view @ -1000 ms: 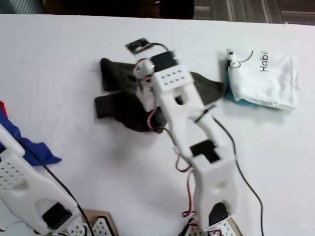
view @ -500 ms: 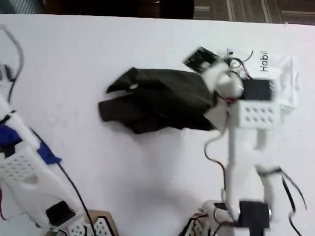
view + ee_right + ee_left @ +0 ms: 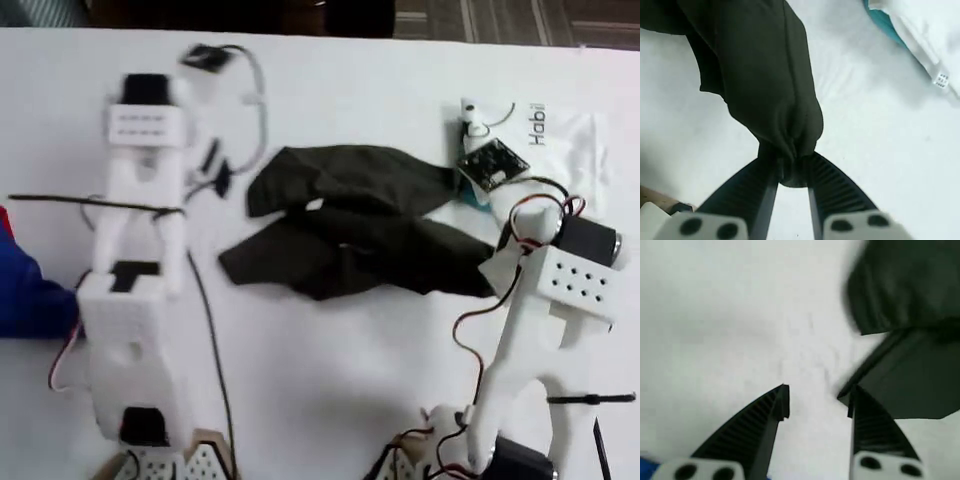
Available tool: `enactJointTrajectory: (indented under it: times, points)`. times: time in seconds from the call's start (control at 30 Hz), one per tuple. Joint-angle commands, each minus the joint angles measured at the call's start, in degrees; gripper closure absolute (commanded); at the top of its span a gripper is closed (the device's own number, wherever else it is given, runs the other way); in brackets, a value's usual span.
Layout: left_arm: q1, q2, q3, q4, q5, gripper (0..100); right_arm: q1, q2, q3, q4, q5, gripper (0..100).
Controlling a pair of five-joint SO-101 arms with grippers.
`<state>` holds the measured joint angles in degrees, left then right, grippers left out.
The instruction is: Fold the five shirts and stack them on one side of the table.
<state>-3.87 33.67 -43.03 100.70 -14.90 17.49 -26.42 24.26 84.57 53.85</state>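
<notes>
At the far left a blue shirt [image 3: 25, 300] lies bunched at the edge of the table [image 3: 330, 400]. Next, our left gripper [image 3: 817, 395] hovers low with its jaws wide apart and empty, one finger just beside the edge of the black shirt [image 3: 360, 235], which lies crumpled mid-table. Further right, our right gripper [image 3: 790, 167] is clamped on a gathered fold at that shirt's end. Beyond it a folded white shirt [image 3: 555, 155] rests on a teal one [image 3: 881, 20]. We judge the black cloth light, limp and quick to slump, so we would pinch a hem or corner on its free side and keep it taut between both grips.
</notes>
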Motion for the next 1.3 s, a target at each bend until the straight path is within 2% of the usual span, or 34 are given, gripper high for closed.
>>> enactJointTrajectory:
  times: [0.0, 0.13, 0.3, 0.47, 0.7, 0.9, 1.1, 1.27]
  points:
    - [4.8, -0.6, 0.1, -2.6, -0.2, 77, 0.9, -2.9, -0.2, -0.8, 0.4, 98.0]
    - [5.5, 0.7, 0.2, -6.4, -0.6, 72, 0.9, -2.9, -0.1, -0.7, 0.4, 98.0]
    - [5.8, 6.9, -0.3, -7.1, -0.4, 72, 1.0, -2.9, -0.1, -0.7, 0.4, 98.0]
    - [5.8, 11.6, -0.3, -12.0, 1.7, 72, 1.0, -2.9, -0.1, -0.7, 0.4, 98.0]
    - [7.5, 13.0, 0.0, -16.9, 3.9, 72, 1.0, -2.9, -0.1, -0.7, 0.4, 98.0]
    - [8.2, 14.9, -0.3, -17.8, 3.9, 72, 1.0, -2.9, 0.0, -0.6, 0.4, 98.0]
    - [9.1, 18.3, -0.3, -18.7, 3.8, 85, 1.0, -2.9, 0.6, -0.6, 0.4, 98.0]
    - [10.3, 18.8, -0.1, -20.0, 3.8, 87, 1.0, -2.9, 4.4, -0.9, 0.4, 98.0]
